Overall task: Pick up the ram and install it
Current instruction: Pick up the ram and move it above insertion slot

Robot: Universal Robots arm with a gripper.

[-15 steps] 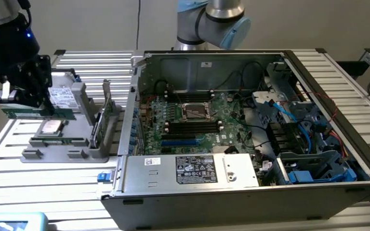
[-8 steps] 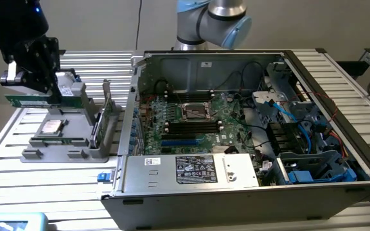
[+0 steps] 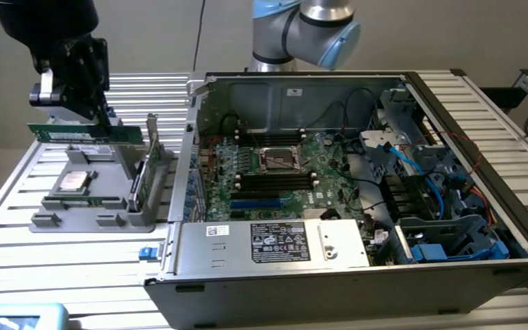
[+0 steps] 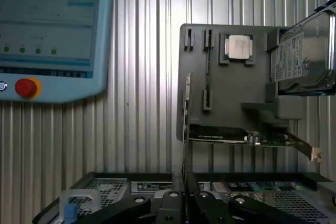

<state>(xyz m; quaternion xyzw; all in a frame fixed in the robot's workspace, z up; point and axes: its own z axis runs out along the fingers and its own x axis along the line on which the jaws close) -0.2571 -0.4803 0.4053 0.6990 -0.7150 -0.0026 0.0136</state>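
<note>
Exterior view: gripper point(image 3: 99, 118) clenched on the ram point(image 3: 62, 132), held level above the gray holder point(image 3: 90, 220) on the surface point(image 3: 7, 206), to the exterior view's left of the open computer case point(image 3: 337, 289).
Wrist view: ram point(image 4: 184, 161) is edge-on in the gripper point(image 4: 185, 200); the holder point(image 4: 231, 93) carries a processor point(image 4: 239, 46) and a bracketed card point(image 4: 236, 137).

The ram point(image 3: 58, 131) — partly hidden by the gripper point(image 3: 104, 125) clamping it.

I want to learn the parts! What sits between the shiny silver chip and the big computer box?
In the exterior view, a tall green card stands upright between the silver chip and the computer case.
</note>
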